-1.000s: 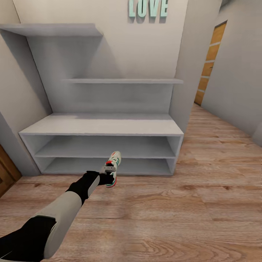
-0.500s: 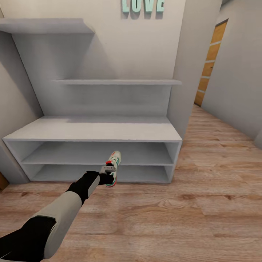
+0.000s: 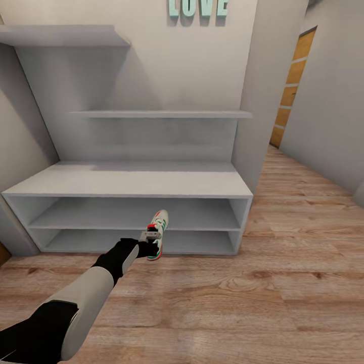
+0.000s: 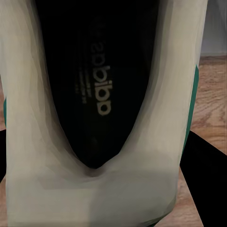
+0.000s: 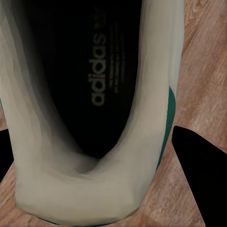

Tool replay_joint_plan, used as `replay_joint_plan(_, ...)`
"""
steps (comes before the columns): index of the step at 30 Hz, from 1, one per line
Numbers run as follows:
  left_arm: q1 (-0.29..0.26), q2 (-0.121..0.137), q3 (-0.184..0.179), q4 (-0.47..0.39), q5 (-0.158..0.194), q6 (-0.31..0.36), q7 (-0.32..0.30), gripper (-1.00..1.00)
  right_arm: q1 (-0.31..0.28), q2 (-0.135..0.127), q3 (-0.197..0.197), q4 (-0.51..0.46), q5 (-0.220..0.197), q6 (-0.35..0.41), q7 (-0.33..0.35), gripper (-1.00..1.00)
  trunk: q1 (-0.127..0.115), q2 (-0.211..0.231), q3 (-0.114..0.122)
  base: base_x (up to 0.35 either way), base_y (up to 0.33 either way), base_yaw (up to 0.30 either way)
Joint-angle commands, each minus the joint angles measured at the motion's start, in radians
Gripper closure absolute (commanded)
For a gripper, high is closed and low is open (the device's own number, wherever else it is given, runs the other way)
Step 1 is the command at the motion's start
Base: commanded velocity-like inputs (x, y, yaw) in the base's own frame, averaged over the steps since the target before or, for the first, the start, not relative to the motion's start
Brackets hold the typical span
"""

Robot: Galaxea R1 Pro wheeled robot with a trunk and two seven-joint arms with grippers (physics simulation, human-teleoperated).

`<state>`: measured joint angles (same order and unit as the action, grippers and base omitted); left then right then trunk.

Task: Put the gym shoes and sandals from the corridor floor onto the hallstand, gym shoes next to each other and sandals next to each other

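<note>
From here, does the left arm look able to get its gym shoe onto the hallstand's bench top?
Probably yes: the left gripper holds the gym shoe just before the hallstand, whose bench top is bare, with nothing between.

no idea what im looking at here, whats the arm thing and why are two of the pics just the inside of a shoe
These are simulator renders from a two-armed wheeled robot. The wide picture comes from its head camera: its grey-and-black left arm reaches forward, and the left gripper holds a white sneaker with green stripes and red-orange patches in front of a pale grey shoe rack standing on a light wood-plank floor.

The two close-ups come from cameras near each gripper, looking along the fingers. Each looks into a sneaker's dark inside; the right arm's shoe has floor behind it. The rack's shelves look bare.
</note>
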<state>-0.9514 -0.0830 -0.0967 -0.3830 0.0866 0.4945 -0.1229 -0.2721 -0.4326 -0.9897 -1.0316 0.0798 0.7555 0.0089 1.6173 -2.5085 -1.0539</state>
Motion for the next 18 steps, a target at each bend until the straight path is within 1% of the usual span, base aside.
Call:
replay_joint_plan(1, 0.000, 0.001, -0.006, -0.002, 0.009, 0.005, 0.002, 1.00, -0.001, 0.000, -0.001, -0.001, 0.008, 0.005, 0.002, 1.00, 0.000, 0.000, -0.001, 0.000, 0.000, 0.000)
replay_joint_plan(5, 0.000, 0.000, -0.006, -0.002, 0.009, 0.006, 0.002, 1.00, -0.001, 0.000, -0.001, -0.002, 0.008, 0.006, 0.001, 1.00, 0.000, 0.000, -0.001, 0.000, 0.000, 0.000)
replay_joint_plan(15, 0.000, 0.000, -0.005, -0.002, 0.009, 0.006, 0.002, 1.00, -0.001, 0.000, -0.001, -0.002, 0.008, 0.006, 0.001, 1.00, 0.004, -0.003, -0.040, 0.000, 0.000, 0.000)
replay_joint_plan(18, 0.000, 0.000, -0.005, -0.002, 0.009, 0.006, 0.002, 1.00, -0.001, 0.000, -0.001, -0.002, 0.008, 0.006, 0.000, 1.00, 0.004, -0.003, -0.040, 0.000, 0.000, 0.000)
